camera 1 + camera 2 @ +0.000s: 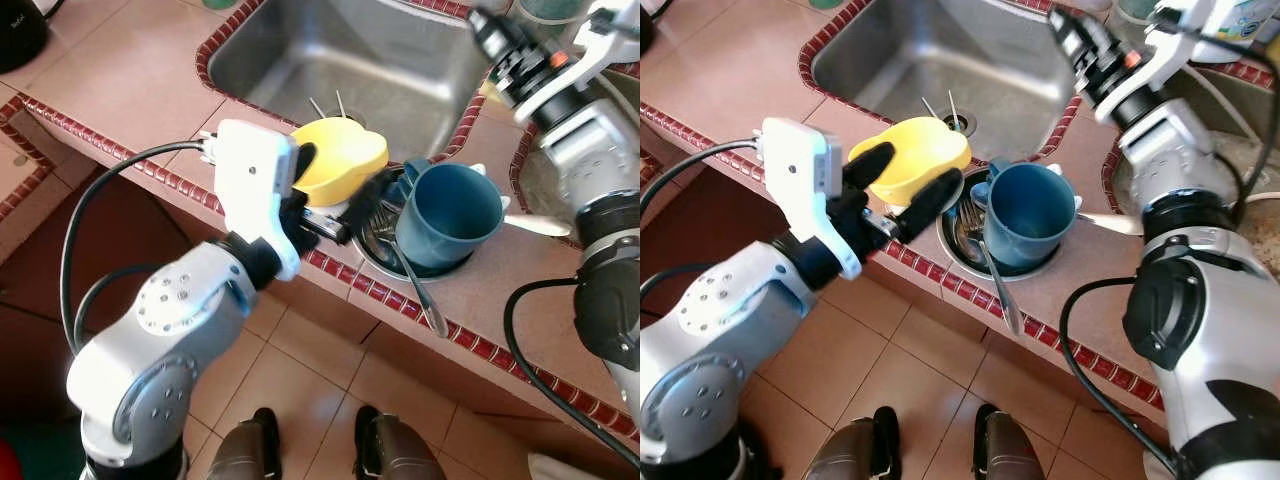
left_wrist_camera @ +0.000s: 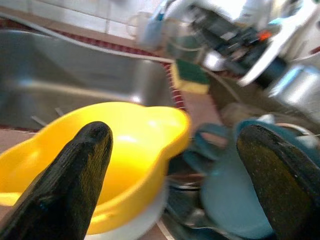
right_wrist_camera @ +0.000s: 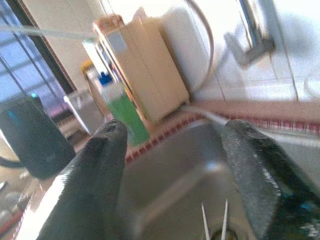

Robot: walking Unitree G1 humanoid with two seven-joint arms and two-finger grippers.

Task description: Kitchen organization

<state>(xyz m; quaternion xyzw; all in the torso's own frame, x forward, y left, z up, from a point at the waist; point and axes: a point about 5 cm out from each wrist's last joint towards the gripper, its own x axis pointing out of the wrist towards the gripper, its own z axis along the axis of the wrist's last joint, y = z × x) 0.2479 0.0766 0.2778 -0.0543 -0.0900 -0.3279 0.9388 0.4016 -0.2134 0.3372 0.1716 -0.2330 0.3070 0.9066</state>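
A yellow bowl (image 1: 918, 150) rests on something white at the counter's front edge, just before the steel sink (image 1: 940, 60). My left gripper (image 1: 902, 182) is open at the bowl's near side: one finger (image 2: 70, 185) lies against its rim, the other finger (image 2: 280, 180) is toward the blue mug (image 1: 1032, 210). The mug lies tilted in a round metal dish (image 1: 958, 248) with forks, and a long fork (image 1: 1002, 288) sticks out over the counter edge. My right gripper (image 1: 1072, 32) is open, held high over the sink's right rim with nothing between its fingers.
The tiled counter (image 1: 130, 80) has a red-brown border, with floor tiles below it. A black kettle (image 1: 18, 30) stands far left. A green-yellow sponge (image 2: 191, 79) lies behind the mug. A green bottle (image 3: 125, 112), a box (image 3: 145, 70) and the faucet (image 3: 250, 35) stand behind the sink.
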